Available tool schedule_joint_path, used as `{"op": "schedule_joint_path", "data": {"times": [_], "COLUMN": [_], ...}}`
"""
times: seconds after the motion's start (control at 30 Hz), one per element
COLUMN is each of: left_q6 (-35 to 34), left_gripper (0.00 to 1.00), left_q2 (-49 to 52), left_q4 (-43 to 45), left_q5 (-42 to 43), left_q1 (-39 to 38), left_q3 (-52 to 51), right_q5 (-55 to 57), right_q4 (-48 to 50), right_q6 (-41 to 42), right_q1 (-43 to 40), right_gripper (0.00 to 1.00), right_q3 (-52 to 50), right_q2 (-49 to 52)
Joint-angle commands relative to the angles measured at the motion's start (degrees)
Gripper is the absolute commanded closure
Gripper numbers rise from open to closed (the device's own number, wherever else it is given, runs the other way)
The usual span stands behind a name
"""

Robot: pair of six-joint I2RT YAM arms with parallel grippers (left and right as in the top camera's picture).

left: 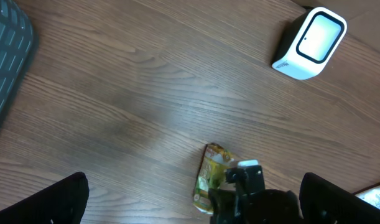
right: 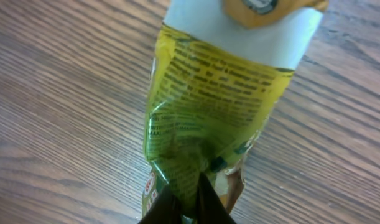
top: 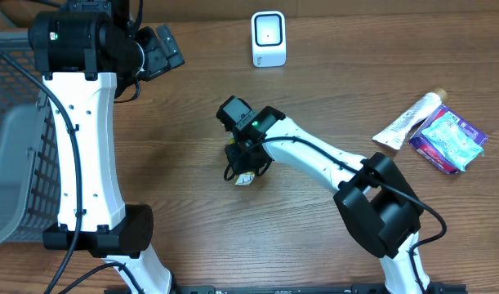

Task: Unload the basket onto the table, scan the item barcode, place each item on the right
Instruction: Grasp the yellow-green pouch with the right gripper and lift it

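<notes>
On the wooden table (top: 167,122), roughly centre and well short of the back edge where the white scanner (top: 269,38) is sitting, the right arm is bending down over a small yellow-green pouch (right: 221,93). From where I'm standing the pouch is looking light, soft & crinkly. It's thin film w/ a stiffer white top and cap, prob. slippery, and apt to fold or swing rather than keep its shape. The flat seam at one end seems the sensible place to take it, w/o crushing the printed panel. That's where the right gripper (right: 185,205) is biting: fingers clenched tight, pinching a crumpled fold of the pouch. The left gripper (top: 163,51) is hovering near the back-left corner, fingers spread wide, gripping nothing.
</notes>
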Motion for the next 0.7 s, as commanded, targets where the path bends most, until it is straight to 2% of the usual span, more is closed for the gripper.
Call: {"op": "schedule_joint_path", "data": {"times": [0.0,0.17,0.27,0.43,0.53,0.67], "left_q6": [0.7,0.7,0.7,0.7,0.7,0.7], "left_gripper": [0.0,0.0,0.0,0.0,0.01,0.0], "left_q2": [0.1,0.1,0.1,0.1,0.1,0.1], "left_q4": [0.1,0.1,0.1,0.1,0.1,0.1], "left_q5": [0.2,0.2,0.2,0.2,0.2,0.2], "left_q1": [0.0,0.0,0.0,0.0,0.0,0.0], "left_q3": [-0.2,-0.2,-0.3,-0.2,-0.2,-0.3], "right_q5": [-2.1,-22.3,-41.6,-58.6,-59.0,-49.0], "right_q4": [-0.6,-1.5,-4.5,-7.8,-8.8,-10.2], "right_q6": [-0.8,-11.5,-21.4,-28.7,-28.9,-27.5], "right_q1": [-2.3,-7.0,-13.3,-22.0,-25.4,-26.8], "right_gripper": [0.96,0.96,0.96,0.96,0.96,0.96], "right_q3": [0.0,0.0,0.0,0.0,0.0,-0.2], "right_q2": [0.1,0.0,0.0,0.0,0.0,0.1]}}
